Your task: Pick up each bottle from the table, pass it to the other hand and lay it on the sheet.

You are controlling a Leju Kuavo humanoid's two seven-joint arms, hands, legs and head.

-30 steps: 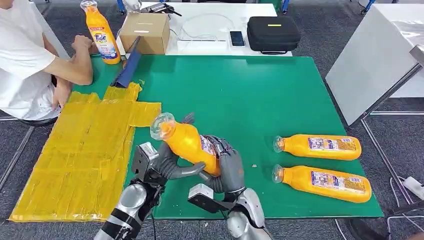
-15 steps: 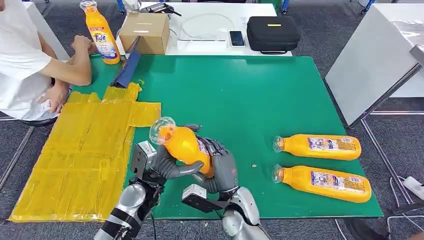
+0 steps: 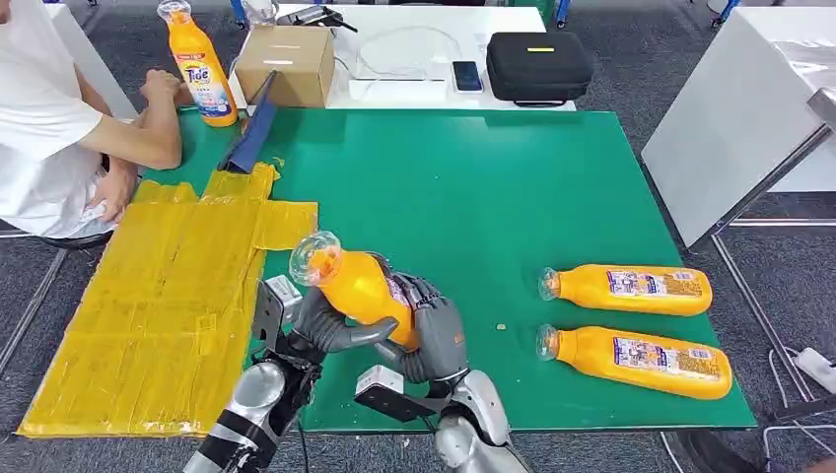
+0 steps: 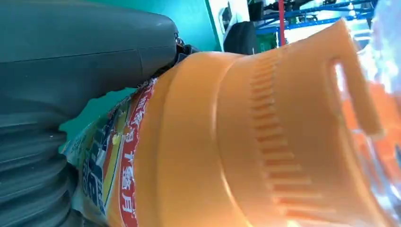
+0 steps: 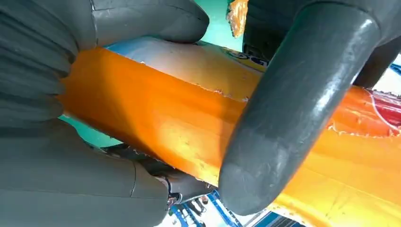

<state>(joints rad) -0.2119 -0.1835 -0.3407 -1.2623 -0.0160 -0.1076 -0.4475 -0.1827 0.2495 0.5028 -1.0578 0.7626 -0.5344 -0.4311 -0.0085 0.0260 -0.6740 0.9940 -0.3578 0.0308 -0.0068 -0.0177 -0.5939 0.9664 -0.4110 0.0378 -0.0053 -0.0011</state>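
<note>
Both hands grip one orange bottle (image 3: 360,288) held tilted above the green table's (image 3: 473,187) near edge, clear cap toward the yellow sheet (image 3: 158,296). My left hand (image 3: 330,327) wraps it from the left, my right hand (image 3: 432,335) from the right. Up close, the left wrist view shows the bottle's (image 4: 246,137) ribbed shoulder and label, and the right wrist view its body (image 5: 156,118) under grey fingers (image 5: 293,109). Two more orange bottles (image 3: 631,289) (image 3: 641,360) lie on their sides at the right. Another one (image 3: 200,67) stands upright at the far left.
A person in a white shirt (image 3: 44,128) sits at the far left, hand by the upright bottle. A cardboard box (image 3: 286,64), a black case (image 3: 539,64) and a phone (image 3: 467,75) lie on the white table behind. A white panel (image 3: 739,108) stands to the right.
Both hands with the bottle have shifted slightly left and toward me. The person's lower arm has drawn back a little.
</note>
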